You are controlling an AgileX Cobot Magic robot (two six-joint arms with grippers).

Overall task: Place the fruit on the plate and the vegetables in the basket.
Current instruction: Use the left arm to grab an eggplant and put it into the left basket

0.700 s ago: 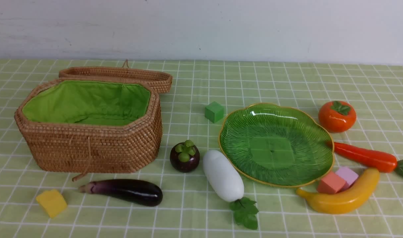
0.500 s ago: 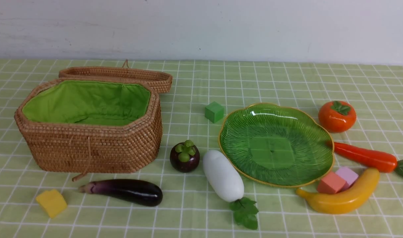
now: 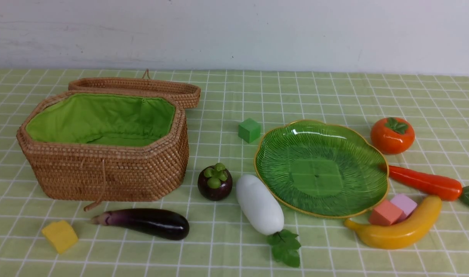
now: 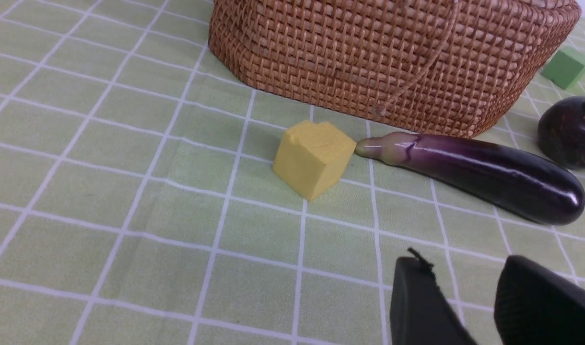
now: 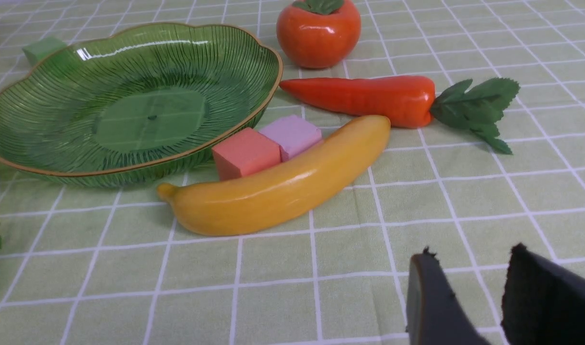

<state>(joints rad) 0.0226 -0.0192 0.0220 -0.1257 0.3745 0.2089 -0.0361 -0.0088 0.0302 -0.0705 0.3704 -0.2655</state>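
The open wicker basket [image 3: 103, 169] with green lining stands at the left, and the green glass plate [image 3: 280, 169] at the right holds nothing. On the cloth lie the eggplant [image 3: 150, 223], mangosteen [image 3: 215, 182], white radish [image 3: 259, 204], banana [image 3: 401, 231], carrot [image 3: 424, 181] and persimmon [image 3: 392, 135]. Neither arm shows in the front view. My left gripper [image 4: 465, 268] hovers open over bare cloth, short of the eggplant [image 4: 484, 172]. My right gripper [image 5: 470, 261] is open too, empty, short of the banana [image 5: 278, 191] and carrot [image 5: 369, 98].
Foam cubes lie about: yellow [image 3: 60, 235] beside the eggplant's stem, green [image 3: 249, 130] left of the plate's back edge, salmon [image 3: 385, 212] and pink [image 3: 404, 204] wedged between plate and banana. The basket's lid [image 3: 142, 86] lies back behind it. A white wall closes the far side.
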